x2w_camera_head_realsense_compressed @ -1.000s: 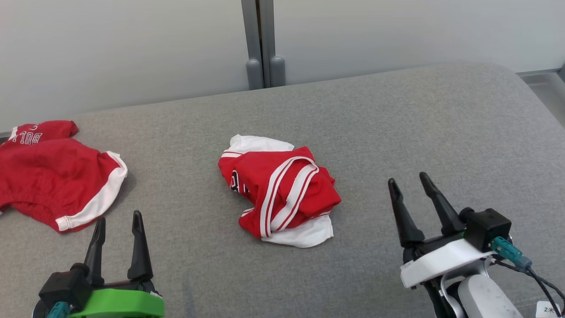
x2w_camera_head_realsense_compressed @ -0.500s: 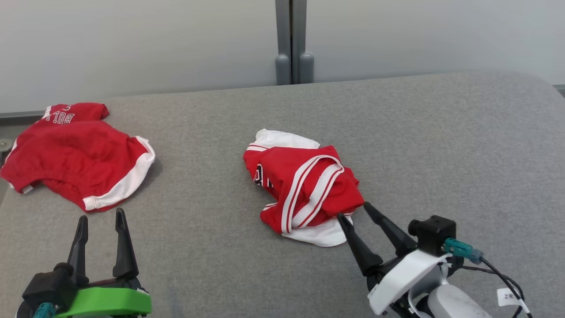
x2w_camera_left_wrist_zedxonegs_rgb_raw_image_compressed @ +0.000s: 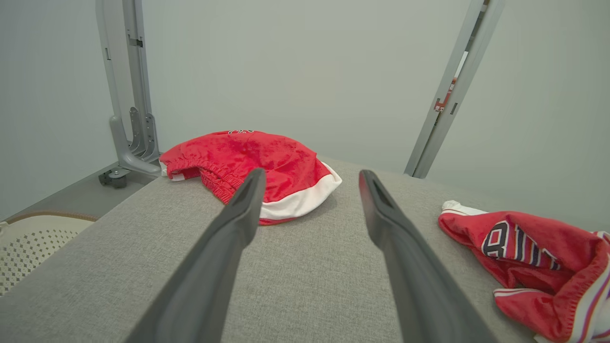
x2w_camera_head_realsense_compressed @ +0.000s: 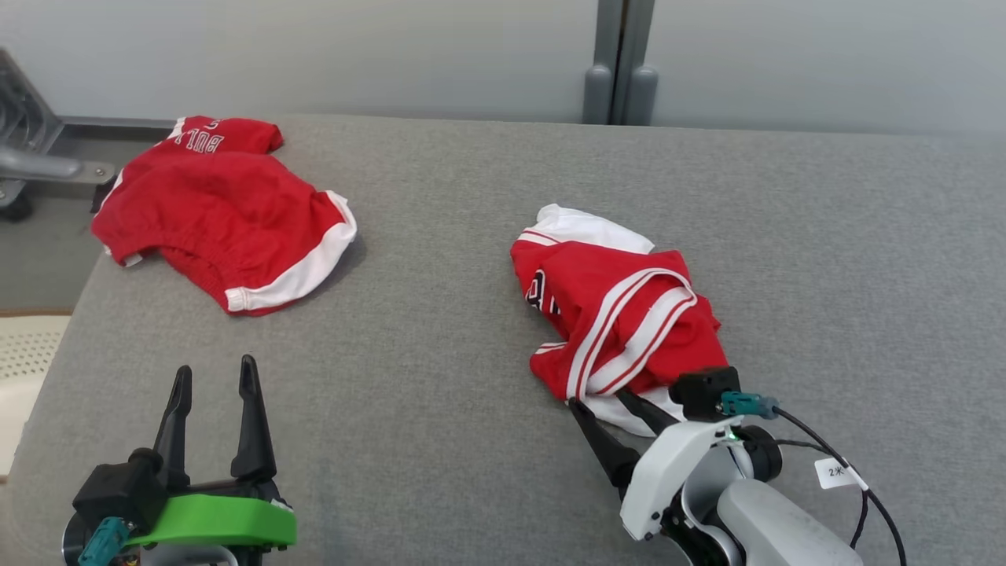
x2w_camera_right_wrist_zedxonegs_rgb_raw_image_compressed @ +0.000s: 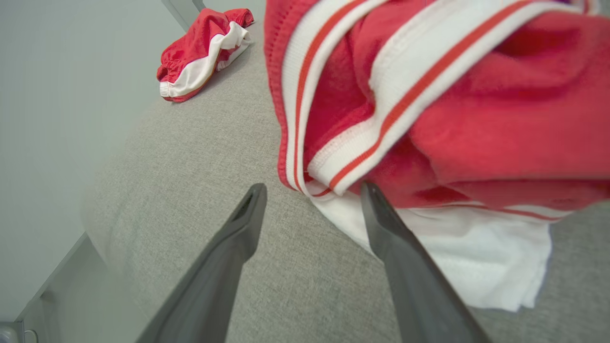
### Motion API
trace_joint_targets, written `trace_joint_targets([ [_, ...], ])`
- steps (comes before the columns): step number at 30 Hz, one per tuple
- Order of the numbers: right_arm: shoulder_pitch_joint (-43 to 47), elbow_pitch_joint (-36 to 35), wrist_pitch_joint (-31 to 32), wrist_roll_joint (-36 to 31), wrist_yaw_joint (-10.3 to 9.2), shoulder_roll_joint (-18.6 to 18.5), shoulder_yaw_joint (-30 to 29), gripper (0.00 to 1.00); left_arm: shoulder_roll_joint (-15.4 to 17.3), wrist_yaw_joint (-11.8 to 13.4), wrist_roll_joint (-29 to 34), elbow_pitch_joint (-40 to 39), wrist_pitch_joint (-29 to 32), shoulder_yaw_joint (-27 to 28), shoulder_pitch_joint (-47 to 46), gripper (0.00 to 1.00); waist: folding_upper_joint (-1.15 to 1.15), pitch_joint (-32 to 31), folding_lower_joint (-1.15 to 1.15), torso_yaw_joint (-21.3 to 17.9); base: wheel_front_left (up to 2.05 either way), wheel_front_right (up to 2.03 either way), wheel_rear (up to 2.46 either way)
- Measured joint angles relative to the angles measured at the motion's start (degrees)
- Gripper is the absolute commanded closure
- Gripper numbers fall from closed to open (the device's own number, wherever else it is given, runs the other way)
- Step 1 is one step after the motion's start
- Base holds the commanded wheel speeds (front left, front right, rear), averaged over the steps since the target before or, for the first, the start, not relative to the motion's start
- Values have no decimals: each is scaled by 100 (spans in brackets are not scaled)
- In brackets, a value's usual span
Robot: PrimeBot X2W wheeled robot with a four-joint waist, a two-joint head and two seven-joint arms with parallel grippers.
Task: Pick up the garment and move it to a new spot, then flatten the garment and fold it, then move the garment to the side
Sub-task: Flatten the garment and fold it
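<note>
The garment [x2w_camera_head_realsense_compressed: 621, 306] is a crumpled red piece with white stripes and a white underside, lying in the middle of the grey padded surface [x2w_camera_head_realsense_compressed: 440, 377]. My right gripper [x2w_camera_head_realsense_compressed: 599, 401] is open at the garment's near white edge. In the right wrist view the garment [x2w_camera_right_wrist_zedxonegs_rgb_raw_image_compressed: 429, 95] looms close. There the right gripper [x2w_camera_right_wrist_zedxonegs_rgb_raw_image_compressed: 312, 188] has one finger over the white hem and the other over bare grey fabric, with nothing held. My left gripper [x2w_camera_head_realsense_compressed: 216, 365] stands open at the lower left, well apart from the garment [x2w_camera_left_wrist_zedxonegs_rgb_raw_image_compressed: 533, 247]. The left gripper [x2w_camera_left_wrist_zedxonegs_rgb_raw_image_compressed: 310, 174] holds nothing.
A second red garment [x2w_camera_head_realsense_compressed: 220, 204] with a white band lies at the far left of the surface, also visible ahead of the left fingers [x2w_camera_left_wrist_zedxonegs_rgb_raw_image_compressed: 257, 157]. A grey post [x2w_camera_head_realsense_compressed: 621, 63] stands behind the surface, a metal stand [x2w_camera_head_realsense_compressed: 31, 157] at the left, and a cream perforated object [x2w_camera_head_realsense_compressed: 20, 354] below the left edge.
The camera has turned, shifting the whole picture to the right. My right gripper has moved in from the garment's right to its near white edge, still open. The left gripper has moved a little sideways, still open.
</note>
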Motion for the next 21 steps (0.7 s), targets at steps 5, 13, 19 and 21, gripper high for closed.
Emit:
trace_joint_targets([
  [5, -225, 472, -240, 86, 0, 104, 94, 0, 0, 3, -52, 88, -1, -44, -21, 0, 0, 76, 0, 287, 0, 0, 0],
  [13, -627, 1050, -614, 76, 0, 227, 271, 100, 0, 21, -78, 227, -1, -132, -83, 0, 0, 171, 0, 533, 0, 0, 0],
  [19, -737, 846, -872, 420, -2, 255, 303, 100, 1, 45, -78, 280, -1, -45, -81, 0, 0, 138, 0, 480, 0, 0, 0],
  [21, -744, 511, -872, 555, -1, 179, 385, 100, -1, 45, -75, 289, -1, -32, -74, 0, 0, 114, 0, 400, 0, 0, 0],
])
